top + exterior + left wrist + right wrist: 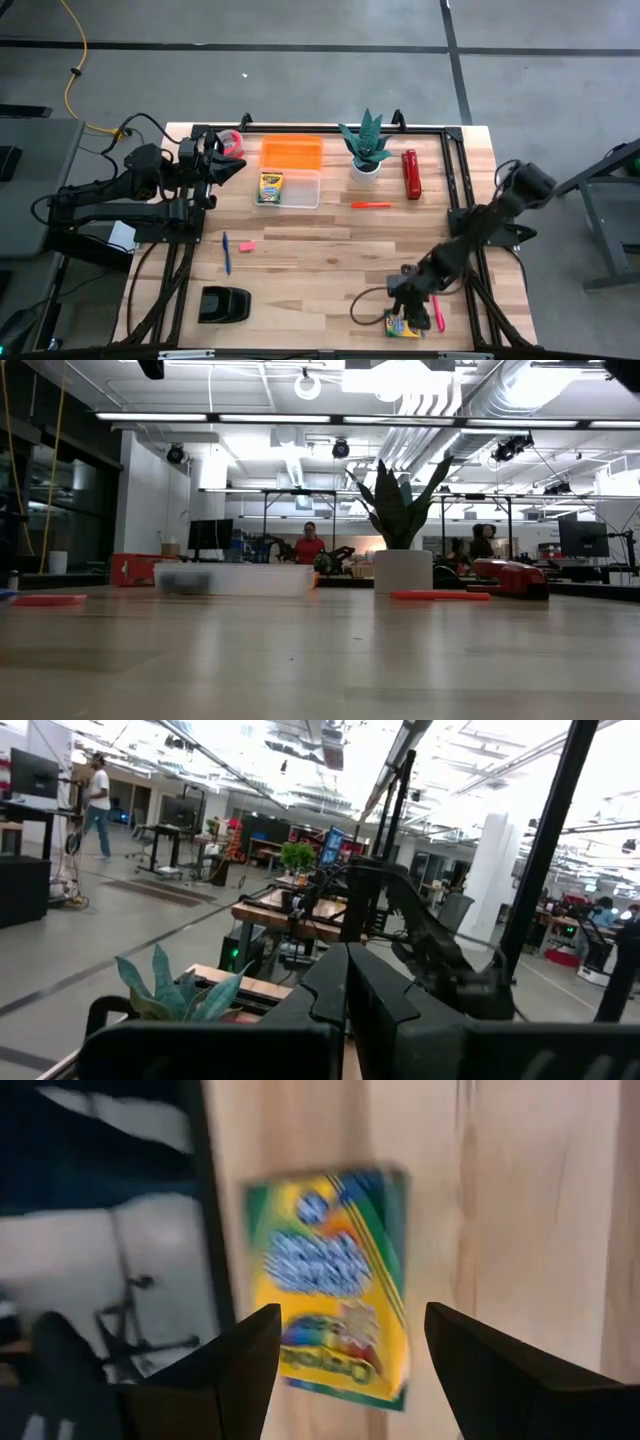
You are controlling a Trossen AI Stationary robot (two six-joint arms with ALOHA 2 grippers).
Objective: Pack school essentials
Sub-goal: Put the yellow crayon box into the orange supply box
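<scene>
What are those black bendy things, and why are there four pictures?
They are two robot arms, each ending in a two-finger pincer called a gripper. One picture looks straight down on the wooden table, one looks across it from table height, and one comes from a camera on each arm's wrist.

The right gripper is open, hovering over a crayon box near the table's front edge, with a pink pen beside it. It holds nothing. The left gripper waits at the back, shut.

Also on the table: a second crayon box in a clear bin, an orange lid, a potted plant, a red stapler, an orange-red pen, a blue pen and a tiny pink eraser.
</scene>
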